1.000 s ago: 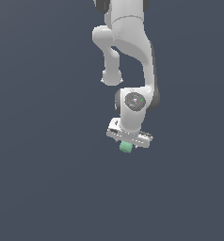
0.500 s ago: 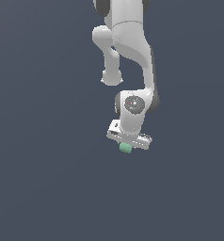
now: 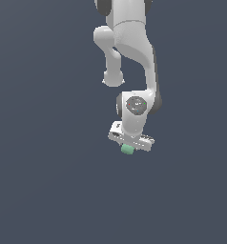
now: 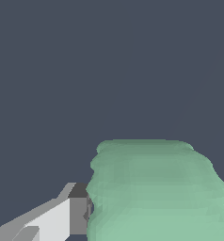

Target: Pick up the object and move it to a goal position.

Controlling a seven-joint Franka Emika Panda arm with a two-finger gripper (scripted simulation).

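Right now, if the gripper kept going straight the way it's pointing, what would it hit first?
Apart from the mint-green cube it holds, nothing shows ahead of the gripper. It points down, and both views show only plain dark background beyond the cube, so the way looks free, though depth is unclear.

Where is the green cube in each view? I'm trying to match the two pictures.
Exterior view: the green cube sits low in the middle, just under the white gripper.
Wrist view: the cube fills the lower right, very close to the camera.
Shared landmark: the gripper's fingers, pressed against the cube's side.
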